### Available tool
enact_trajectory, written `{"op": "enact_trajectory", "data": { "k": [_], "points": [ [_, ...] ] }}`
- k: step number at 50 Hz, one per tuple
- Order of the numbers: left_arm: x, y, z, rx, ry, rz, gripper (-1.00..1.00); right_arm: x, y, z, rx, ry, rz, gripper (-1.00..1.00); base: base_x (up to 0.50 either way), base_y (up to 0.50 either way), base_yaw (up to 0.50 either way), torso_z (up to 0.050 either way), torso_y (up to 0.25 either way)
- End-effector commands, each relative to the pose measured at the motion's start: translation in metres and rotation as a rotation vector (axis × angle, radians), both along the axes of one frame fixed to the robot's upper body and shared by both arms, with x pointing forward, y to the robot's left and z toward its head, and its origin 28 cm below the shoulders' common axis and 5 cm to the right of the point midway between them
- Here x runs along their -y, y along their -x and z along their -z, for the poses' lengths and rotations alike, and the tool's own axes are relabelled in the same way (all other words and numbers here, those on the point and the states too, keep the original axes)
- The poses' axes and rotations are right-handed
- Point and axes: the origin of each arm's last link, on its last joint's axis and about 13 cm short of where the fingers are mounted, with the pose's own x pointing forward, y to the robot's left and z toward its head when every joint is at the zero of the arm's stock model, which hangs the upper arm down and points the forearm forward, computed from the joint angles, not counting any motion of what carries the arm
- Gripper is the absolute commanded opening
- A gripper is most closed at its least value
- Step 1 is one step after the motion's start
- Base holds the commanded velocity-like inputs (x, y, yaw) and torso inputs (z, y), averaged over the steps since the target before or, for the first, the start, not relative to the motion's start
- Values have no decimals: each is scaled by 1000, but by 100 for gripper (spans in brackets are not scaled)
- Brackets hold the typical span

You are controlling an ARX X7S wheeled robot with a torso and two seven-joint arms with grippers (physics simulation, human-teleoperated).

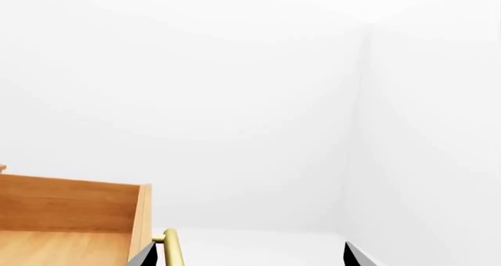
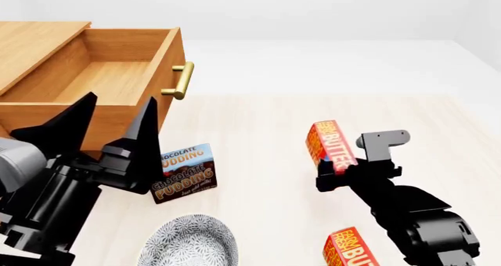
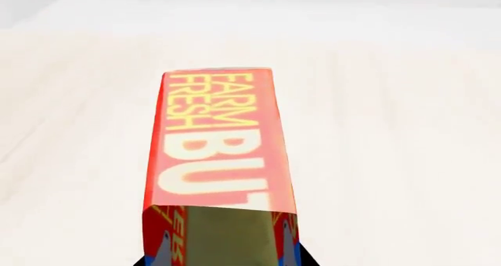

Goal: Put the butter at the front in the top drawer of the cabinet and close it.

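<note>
Butter (image 2: 329, 147) is the thing to watch here: the right tool (image 2: 338, 171) has it clamped by its near end, carton lying flat and apparently lifted off the tabletop (image 2: 259, 131), roughly at 3 o'clock from the chocolate pudding box (image 2: 185, 173). In the right wrist view the carton fills the frame with its "FARM FRESH" lettering running away from the camera, so the grip looks square and near one end, which I'd guess leaves the far end free to go into the drawer first. The top drawer (image 2: 117, 78) is pulled open at about 10 o'clock in the head view, empty inside, brass handle (image 2: 182, 81) sticking out toward the middle. The cabinet (image 2: 35, 43) sits to the left of it. The left tool (image 2: 117, 128) hangs just in front of the drawer, fingers spread and gripping nothing; the left wrist view shows the handle right beside one fingertip, so my read is it's parked there ready to push the drawer shut. A second butter carton (image 2: 352, 248) lies at 6 o'clock near the right arm, and a patterned bowl (image 2: 192, 242) sits at around 7. Carry to the drawer isn't done yet, I reckon.
</note>
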Motion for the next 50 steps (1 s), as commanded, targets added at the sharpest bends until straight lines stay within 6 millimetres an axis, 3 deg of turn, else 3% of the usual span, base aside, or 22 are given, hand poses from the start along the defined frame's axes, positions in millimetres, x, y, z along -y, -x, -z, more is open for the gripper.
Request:
{"op": "enact_trajectory", "data": {
  "k": [1, 22, 50],
  "points": [
    [0, 2, -2, 5, 0, 0, 100, -4, 15, -26, 160, -50, -17, -100, 0, 0, 0, 0, 0],
    [1, 5, -10, 0, 7, 25, 100, -19, 44, -60, 390, -182, -87, -100, 0, 0, 0, 1, 1],
    [3, 5, -1, -72, 42, 116, 100, -23, 70, -59, 506, -404, -244, -100, 0, 0, 0, 0, 1]
  ]
}}
